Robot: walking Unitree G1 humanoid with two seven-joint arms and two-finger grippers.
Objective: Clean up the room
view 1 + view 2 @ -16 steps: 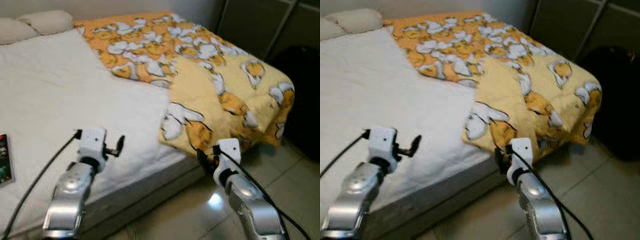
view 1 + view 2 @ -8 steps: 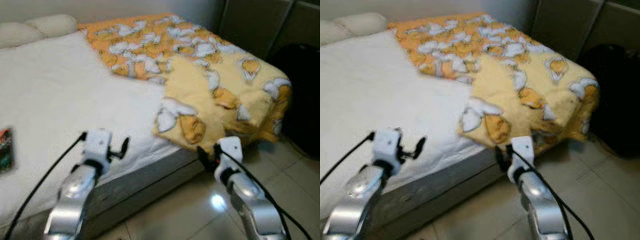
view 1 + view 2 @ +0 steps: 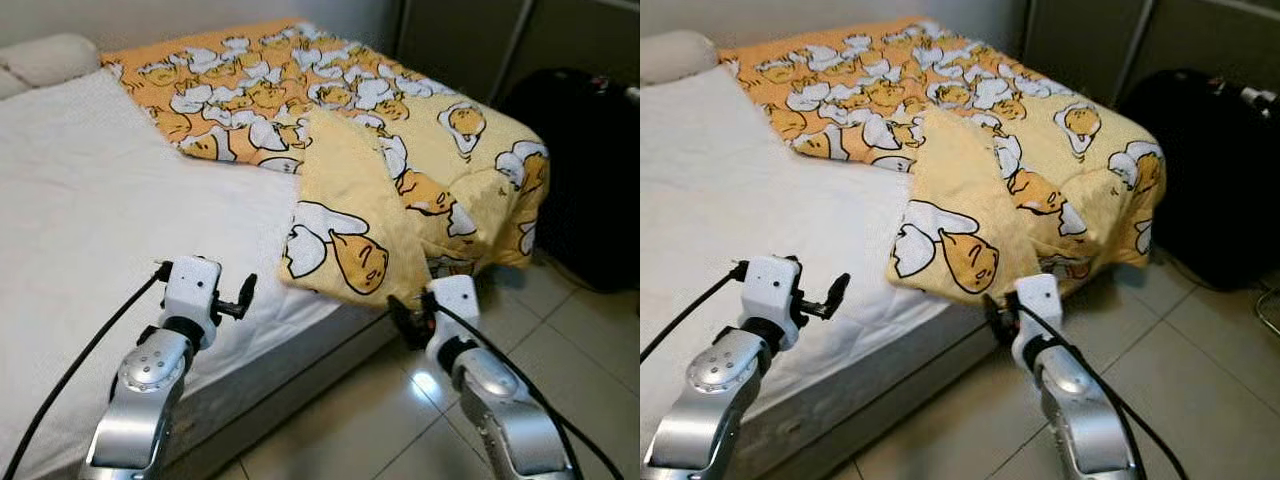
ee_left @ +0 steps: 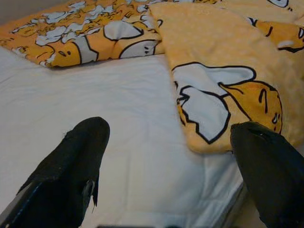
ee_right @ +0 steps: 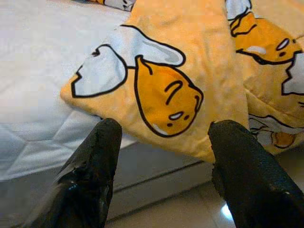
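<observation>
The pictures are bright and sharp, with soft, even light and only faint shadows. A small white shine sits on the floor tiles (image 3: 425,383) low in the head picture, right of the middle. In the wrist pictures the black fingers (image 4: 71,161) look big and a bit fuzzy up close.

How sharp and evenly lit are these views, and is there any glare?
Both eye views are sharp and evenly lit; the left eye view has a glare spot on the floor tiles. In both wrist views the blanket is crisp and the near fingers look soft.
</observation>
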